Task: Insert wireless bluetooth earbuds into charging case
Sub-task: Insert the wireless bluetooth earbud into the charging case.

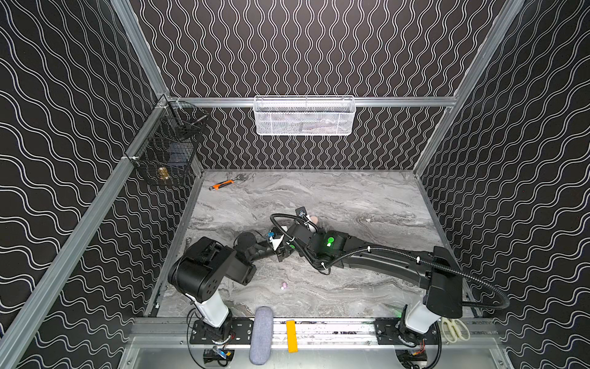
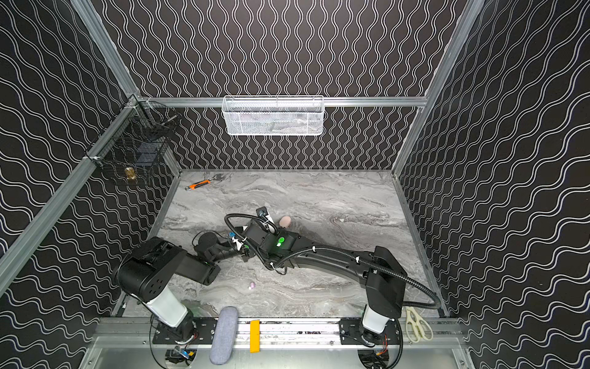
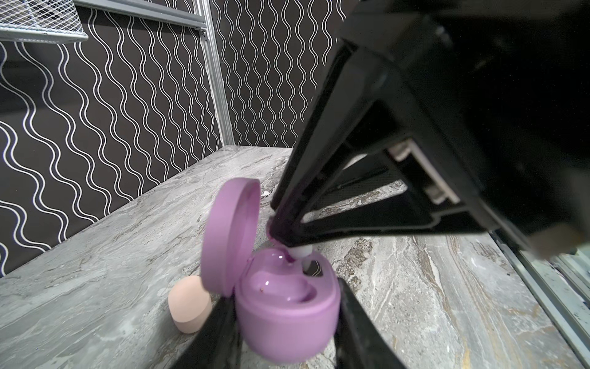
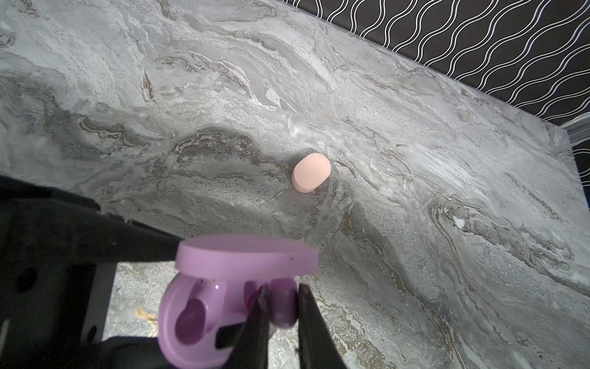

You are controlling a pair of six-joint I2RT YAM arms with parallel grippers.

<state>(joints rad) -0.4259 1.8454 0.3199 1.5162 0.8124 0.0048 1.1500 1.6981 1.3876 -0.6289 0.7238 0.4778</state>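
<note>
Marble tabletop (image 1: 367,198): left gripper (image 3: 287,297), raised and level, clamps open lilac case (image 3: 281,332); right gripper (image 4: 282,287), angled down, pinches lilac earbud (image 4: 284,310) above.

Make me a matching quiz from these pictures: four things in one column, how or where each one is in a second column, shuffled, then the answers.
Things
1. lilac case
2. peach case
3. held earbud
4. loose earbud

States
A. lying by itself on the table, towards the front between the arm bases
B. lid open, clamped in the left tool
C. pinched in the right tool, right over the open case
D. closed, lying free on the table

Pairs: 1-B, 2-D, 3-C, 4-A
</note>
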